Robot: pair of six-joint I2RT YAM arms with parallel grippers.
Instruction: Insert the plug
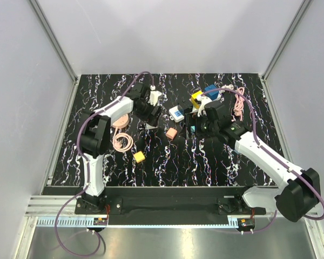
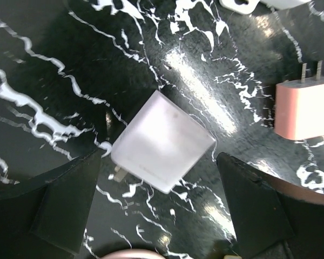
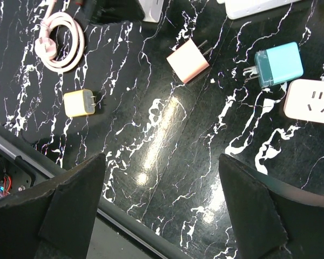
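Nearby white plug [image 2: 162,141]: pink plug [image 2: 305,108], yellow plug [image 3: 79,103], coiled cable [image 3: 60,41].

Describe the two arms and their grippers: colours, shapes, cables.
The left arm and the right arm both have white links between bulky black joints. A purple cable runs along each arm from its base. The left gripper and the right gripper each have two black, wedge-shaped fingers. No markings are legible.
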